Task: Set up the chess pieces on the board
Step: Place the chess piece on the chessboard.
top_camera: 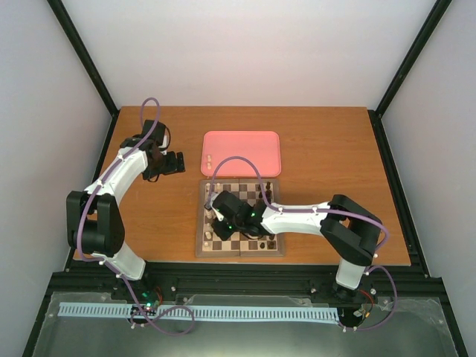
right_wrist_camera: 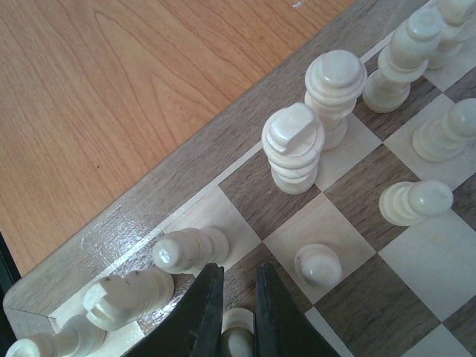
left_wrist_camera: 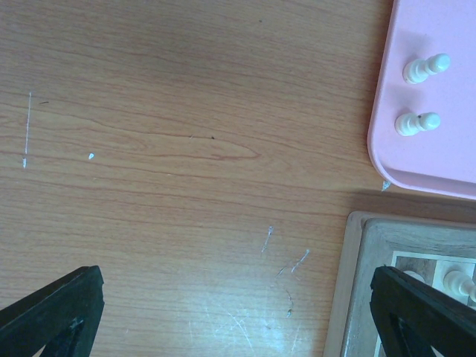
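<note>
The board (top_camera: 239, 251) lies in front of the arms, with cream chess pieces standing along its left side. In the right wrist view a king (right_wrist_camera: 292, 145), a queen (right_wrist_camera: 335, 82), a bishop (right_wrist_camera: 190, 249), a knight (right_wrist_camera: 126, 294) and pawns (right_wrist_camera: 317, 264) stand near the board's border (right_wrist_camera: 149, 208). My right gripper (right_wrist_camera: 238, 274) is low over the board's left part (top_camera: 216, 216), its fingers closed on a small cream pawn (right_wrist_camera: 239, 335) that stands on a dark square. My left gripper (left_wrist_camera: 238, 320) is open and empty over bare table, left of the board's corner (left_wrist_camera: 357, 297).
A pink tray (top_camera: 256, 145) lies behind the board and holds two cream pawns (left_wrist_camera: 425, 67) standing upright near its left edge (left_wrist_camera: 387, 141). Dark pieces (top_camera: 268, 190) stand on the board's right side. The left gripper (top_camera: 172, 163) hovers left of the tray.
</note>
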`<state>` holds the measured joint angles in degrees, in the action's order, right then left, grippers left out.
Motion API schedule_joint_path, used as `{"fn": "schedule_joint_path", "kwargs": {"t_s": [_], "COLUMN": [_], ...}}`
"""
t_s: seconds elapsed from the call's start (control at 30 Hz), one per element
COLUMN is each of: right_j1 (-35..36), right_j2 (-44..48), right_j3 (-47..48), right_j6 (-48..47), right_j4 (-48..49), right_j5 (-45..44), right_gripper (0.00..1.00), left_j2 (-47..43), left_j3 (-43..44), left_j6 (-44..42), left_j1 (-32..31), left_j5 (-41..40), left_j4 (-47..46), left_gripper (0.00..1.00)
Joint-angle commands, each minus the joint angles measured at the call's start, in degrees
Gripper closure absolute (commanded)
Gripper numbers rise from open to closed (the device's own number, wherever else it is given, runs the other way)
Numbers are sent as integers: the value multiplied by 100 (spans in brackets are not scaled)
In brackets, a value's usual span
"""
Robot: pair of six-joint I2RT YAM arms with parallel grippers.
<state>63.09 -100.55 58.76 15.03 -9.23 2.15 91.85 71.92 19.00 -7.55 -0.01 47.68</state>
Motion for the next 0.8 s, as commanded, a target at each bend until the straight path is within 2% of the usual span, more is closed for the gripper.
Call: {"fn": "schedule_joint_path", "kwargs": {"t_s": [0.0, 0.6, 0.77], "right_j1": [72, 72, 77], "right_j2": [-152, -326, -243], "right_j3": [105, 302, 265], "right_j6": [-104, -194, -210], "right_j4": [134, -22, -70], "right_j5": [-93, -247, -328], "right_gripper": [96, 93, 81], "left_j2": [-94, -36, -18], "left_j3": [41, 41, 50], "left_j6": [-114, -118, -121], "left_j1": [-49, -45, -45], "left_j5": [-43, -21, -16], "left_j4": [-44, -49, -57], "left_gripper": [0, 0, 0]}}
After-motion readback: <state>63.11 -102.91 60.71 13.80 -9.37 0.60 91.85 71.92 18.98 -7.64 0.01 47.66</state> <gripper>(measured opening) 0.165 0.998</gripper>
